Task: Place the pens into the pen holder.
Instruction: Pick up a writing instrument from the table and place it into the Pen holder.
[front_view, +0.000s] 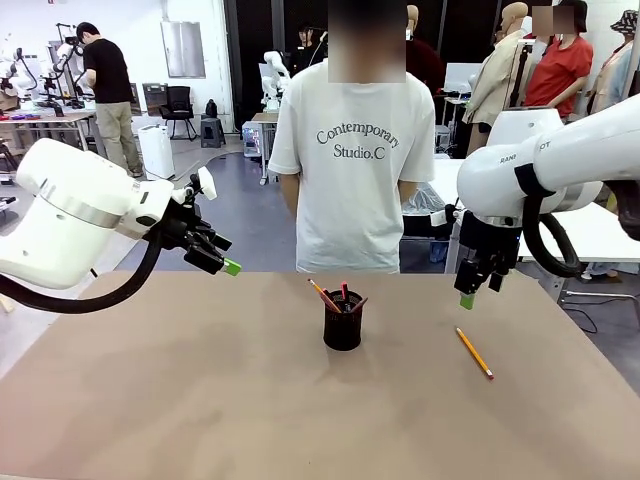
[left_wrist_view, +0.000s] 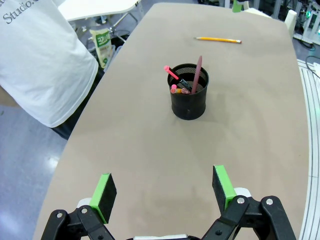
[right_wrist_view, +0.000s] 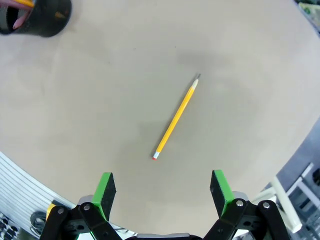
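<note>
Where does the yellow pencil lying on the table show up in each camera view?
Front view: the yellow pencil lies right of centre, right of the pen holder.
Left wrist view: the pencil is near the top edge, beyond the holder.
Right wrist view: the pencil is mid-picture, slanted; the holder is at top left.
Shared landmark: the pen holder.

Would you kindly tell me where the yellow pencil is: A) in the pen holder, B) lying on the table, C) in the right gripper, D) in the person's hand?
B: the yellow pencil lies flat on the table, apart from the pen holder; the right gripper is open.
</note>
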